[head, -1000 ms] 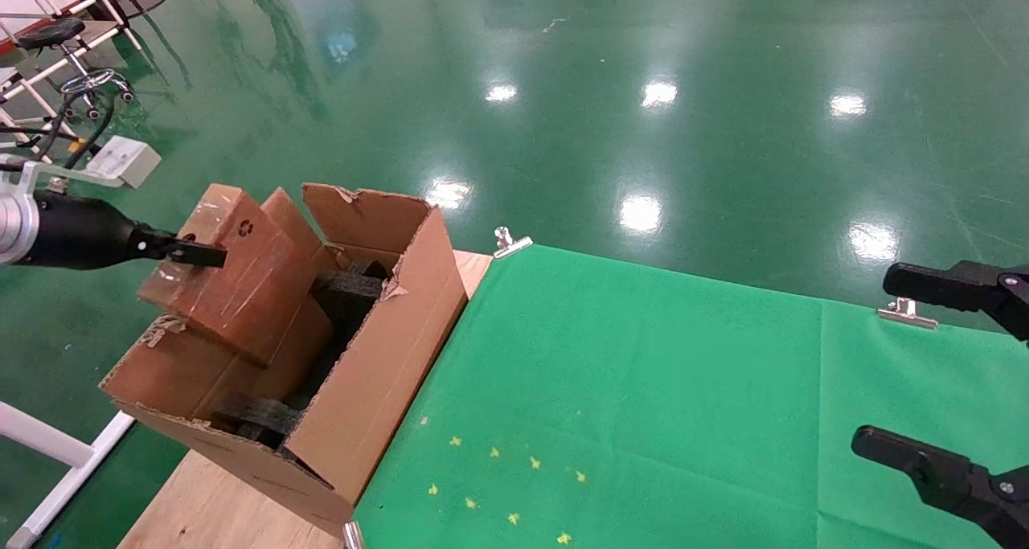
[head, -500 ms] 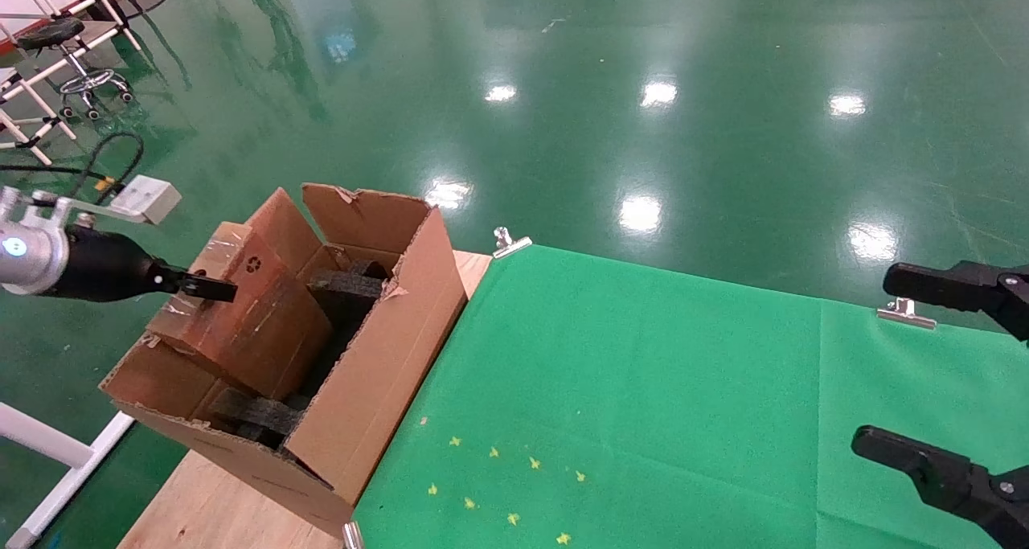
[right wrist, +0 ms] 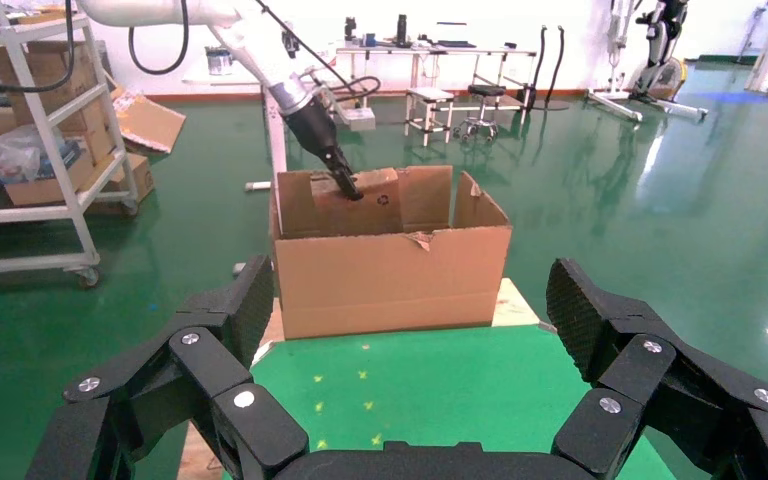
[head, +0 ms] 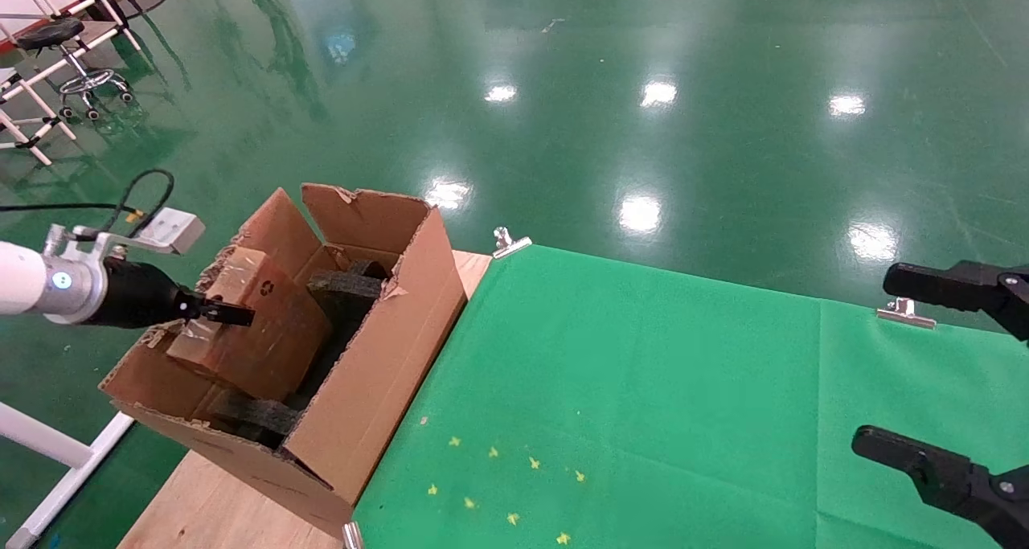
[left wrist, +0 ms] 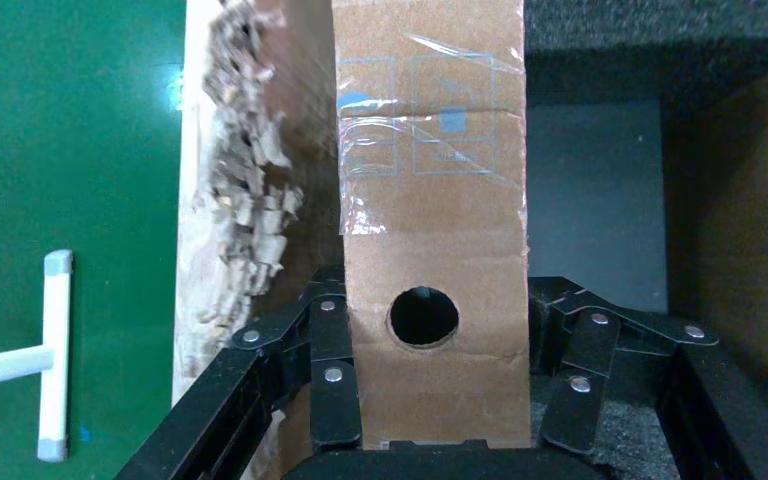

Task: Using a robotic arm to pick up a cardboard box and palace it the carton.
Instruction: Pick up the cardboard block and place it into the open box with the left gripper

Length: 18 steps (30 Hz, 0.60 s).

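The cardboard box (head: 256, 324), slim, brown and glossy with tape, sits partly sunk into the carton (head: 378, 356) at the left of the head frame, tilted, its upper end with the small recycling mark above the carton's torn left flap. In the left wrist view the box's narrow face with the round hole (left wrist: 424, 316) fills the centre, and black linked fingers (left wrist: 332, 380) press against it from both sides, so the jaws are clamped on the box. The left gripper (head: 219, 313) reaches in from the left edge of the head frame, its black cylindrical body nearly level and pointing right, with the silver wrist and blue light of the robotic arm (head: 48, 282) behind it and a grey camera block (head: 170, 229) riding above. From the right wrist view the same arm slants down from the upper left to the box at the carton's top. Black foam blocks (head: 347, 285) lie inside the carton, beside and below the box. The carton stands on a wooden tabletop (head: 209, 509) at the lower left, touching the edge of the green cloth (head: 643, 388) that covers the lower right. The right gripper (head: 949, 372) hangs at the right edge of the head frame above the cloth, jaws wide apart with nothing between them, well apart from the carton.
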Tool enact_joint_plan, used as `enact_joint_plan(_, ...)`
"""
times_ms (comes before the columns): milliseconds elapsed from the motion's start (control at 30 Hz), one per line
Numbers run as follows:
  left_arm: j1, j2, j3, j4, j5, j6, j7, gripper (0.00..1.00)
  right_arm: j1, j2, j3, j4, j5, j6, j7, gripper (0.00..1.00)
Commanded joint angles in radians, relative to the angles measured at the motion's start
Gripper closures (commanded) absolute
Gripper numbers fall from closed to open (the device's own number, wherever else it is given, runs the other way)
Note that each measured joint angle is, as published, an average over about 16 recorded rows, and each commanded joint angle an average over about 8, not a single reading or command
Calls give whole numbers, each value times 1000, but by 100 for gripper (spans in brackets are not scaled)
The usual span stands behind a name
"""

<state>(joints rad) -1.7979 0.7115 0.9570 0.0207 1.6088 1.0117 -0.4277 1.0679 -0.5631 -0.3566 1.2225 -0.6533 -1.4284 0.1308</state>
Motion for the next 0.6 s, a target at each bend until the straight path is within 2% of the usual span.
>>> enact_joint_plan(33,15,2,-2,-3,-3,-8,2,100,0,0,0,0,0,0,0,0)
enact_joint_plan(600,140,40,-39,-10,-55,-98,13,100,0,0,0,0,0,0,0,0)
